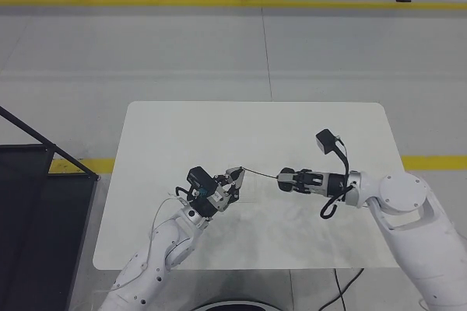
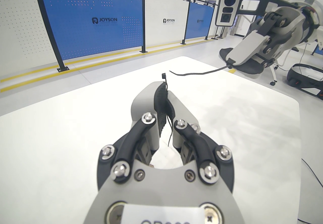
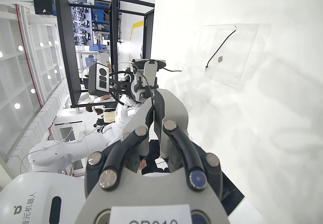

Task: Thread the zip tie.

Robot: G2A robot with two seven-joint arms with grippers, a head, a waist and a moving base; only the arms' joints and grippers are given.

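Observation:
My left gripper (image 2: 164,89) is shut on a black zip tie (image 2: 163,76). Its square head sticks up just past the fingertips, and its thin end hangs down between the fingers. Facing it over the table, my right gripper (image 2: 231,60) is shut on a black strap (image 2: 199,73). The strap's free tip points at the head and stops a short gap beside it. From above, the strap (image 1: 258,174) spans the space between the left gripper (image 1: 235,179) and the right gripper (image 1: 282,179). The right gripper's (image 3: 154,101) pads are pressed together.
Both grippers hover above the front middle of the white table (image 1: 335,132). Another black zip tie (image 3: 219,48) lies on a clear sheet (image 3: 247,58) flat on the table. A black frame (image 1: 15,202) stands on the floor to the left of the table.

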